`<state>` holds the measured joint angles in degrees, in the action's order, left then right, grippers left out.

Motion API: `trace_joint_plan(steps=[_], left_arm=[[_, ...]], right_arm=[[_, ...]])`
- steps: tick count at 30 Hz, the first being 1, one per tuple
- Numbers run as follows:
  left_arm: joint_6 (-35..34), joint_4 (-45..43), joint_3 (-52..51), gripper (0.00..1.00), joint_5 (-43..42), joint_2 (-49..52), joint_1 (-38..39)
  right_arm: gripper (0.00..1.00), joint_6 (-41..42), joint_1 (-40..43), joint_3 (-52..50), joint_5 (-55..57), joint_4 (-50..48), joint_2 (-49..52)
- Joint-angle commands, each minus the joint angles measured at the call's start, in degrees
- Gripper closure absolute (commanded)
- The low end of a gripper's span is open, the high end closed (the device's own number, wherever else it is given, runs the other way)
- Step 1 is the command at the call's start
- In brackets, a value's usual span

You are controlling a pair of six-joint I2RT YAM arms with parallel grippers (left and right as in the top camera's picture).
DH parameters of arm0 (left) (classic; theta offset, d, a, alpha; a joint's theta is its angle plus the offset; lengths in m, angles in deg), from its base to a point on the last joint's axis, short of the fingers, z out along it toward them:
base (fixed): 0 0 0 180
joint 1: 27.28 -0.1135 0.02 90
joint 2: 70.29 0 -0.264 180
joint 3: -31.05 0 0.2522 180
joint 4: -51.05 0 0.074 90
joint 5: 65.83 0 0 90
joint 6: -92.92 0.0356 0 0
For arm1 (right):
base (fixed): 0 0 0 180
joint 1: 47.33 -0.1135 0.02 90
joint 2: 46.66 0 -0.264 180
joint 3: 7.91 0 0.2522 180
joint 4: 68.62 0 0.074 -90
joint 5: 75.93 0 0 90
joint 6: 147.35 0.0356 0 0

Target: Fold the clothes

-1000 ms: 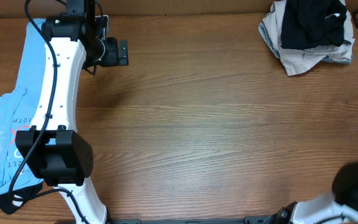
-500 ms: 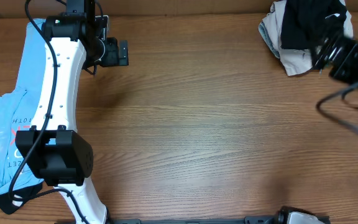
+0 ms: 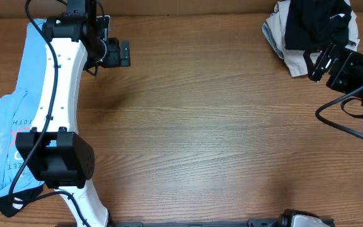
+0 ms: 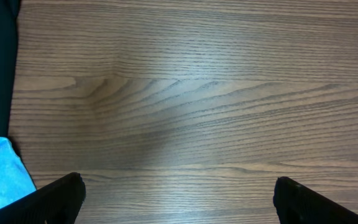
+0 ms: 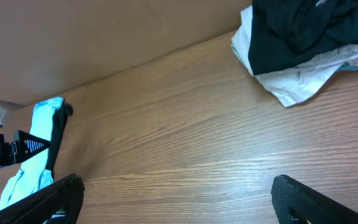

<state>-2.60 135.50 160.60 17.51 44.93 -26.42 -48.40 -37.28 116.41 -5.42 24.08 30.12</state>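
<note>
A pile of clothes, black on top of white and pale blue [image 3: 311, 31], lies at the table's far right corner; it also shows in the right wrist view [image 5: 297, 43]. A light blue shirt [image 3: 8, 135] lies along the left edge, partly under the left arm. My left gripper [image 3: 120, 53] is open and empty over bare wood at the far left [image 4: 179, 199]. My right gripper [image 3: 317, 63] is open and empty just in front of the pile [image 5: 176, 199].
The wooden table [image 3: 219, 139] spans the view. The left arm's white link [image 3: 58, 94] lies over the blue shirt. A black cable [image 3: 345, 120] loops from the right arm at the right edge.
The right gripper moved left and toward the front from the far right edge, near the clothes pile. The left arm has not moved.
</note>
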Motion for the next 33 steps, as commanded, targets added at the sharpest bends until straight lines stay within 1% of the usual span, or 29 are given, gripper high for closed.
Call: trace_joint_plan(steps=[1,5,8,12,18,22,27,33], left_arm=[[1.27,-0.04,0.07,0.00,-0.42,0.59,0.24],[1.27,-0.04,0.07,0.00,-0.42,0.59,0.24],[1.27,-0.04,0.07,0.00,-0.44,0.59,0.24],[1.27,-0.04,0.07,0.00,-0.42,0.59,0.24],[1.27,-0.04,0.07,0.00,-0.42,0.59,0.24],[1.27,-0.04,0.07,0.00,-0.42,0.59,0.24],[1.27,-0.04,0.07,0.00,-0.44,0.59,0.24],[1.27,-0.04,0.07,0.00,-0.42,0.59,0.24]], right_arm=[[0.00,-0.63,-0.17,0.44,0.96,-0.17,-0.42],[0.00,-0.63,-1.86,-2.16,3.72,-3.54,-1.95],[0.00,-0.61,-4.92,-9.57,6.71,-10.64,-5.84],[0.00,-0.59,-9.66,-26.27,9.40,-25.42,-14.08],[0.00,0.31,-14.34,-55.82,9.40,-53.79,-28.39],[0.00,4.33,-15.58,-73.92,9.66,-66.01,-39.08],[0.00,7.41,-15.61,-91.03,12.70,-74.60,-51.25],[0.00,7.37,-15.61,-102.51,16.04,-77.61,-61.46]])
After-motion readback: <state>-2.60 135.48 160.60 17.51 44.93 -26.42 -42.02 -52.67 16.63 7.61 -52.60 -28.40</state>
